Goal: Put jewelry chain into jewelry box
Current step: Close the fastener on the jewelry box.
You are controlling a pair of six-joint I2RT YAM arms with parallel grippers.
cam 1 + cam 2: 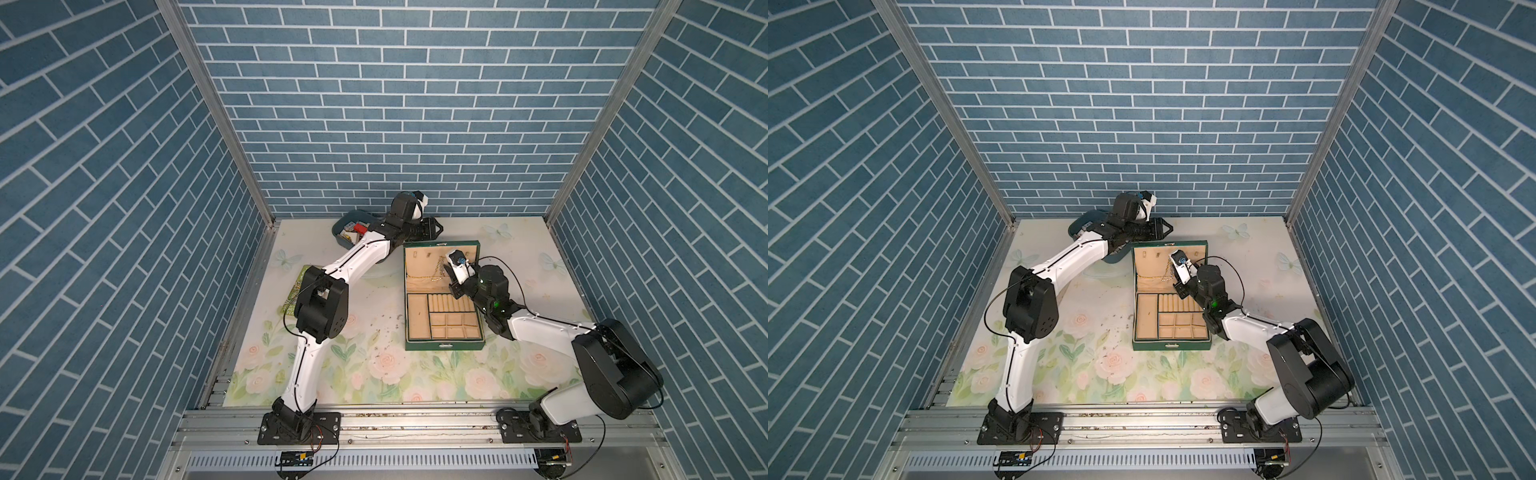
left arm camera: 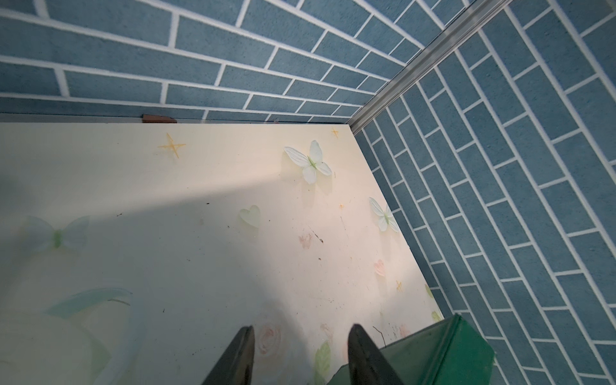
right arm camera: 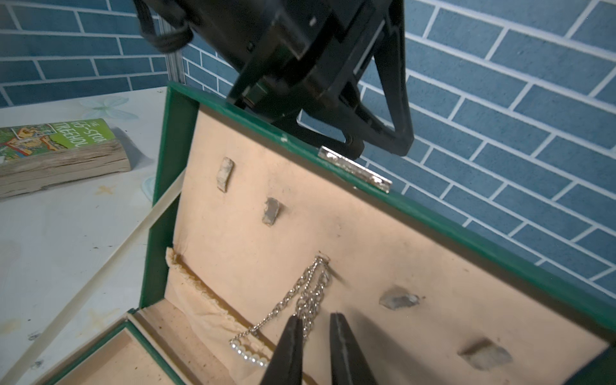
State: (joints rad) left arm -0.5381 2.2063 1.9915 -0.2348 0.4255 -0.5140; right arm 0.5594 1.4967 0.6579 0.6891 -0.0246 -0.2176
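The dark green jewelry box (image 1: 444, 338) (image 1: 1171, 345) lies open on the table with its beige-lined lid upright. In the right wrist view the pale link jewelry chain (image 3: 311, 290) hangs from a hook on the lid lining, and its pearl end rests on the fabric pocket below. The chain (image 1: 438, 270) also shows in a top view. My right gripper (image 3: 316, 318) is just below the hook, open a little, and the strands brush one fingertip (image 3: 295, 321). My left gripper (image 2: 301, 331) (image 1: 434, 227) stands open behind the lid, one finger against its green edge (image 2: 440, 350).
A blue-grey bin (image 1: 345, 224) of small items sits at the back left, partly under the left arm. A green book (image 3: 56, 150) lies left of the box. A white strap (image 3: 100, 276) runs from lid to base. Brick-patterned walls close in three sides.
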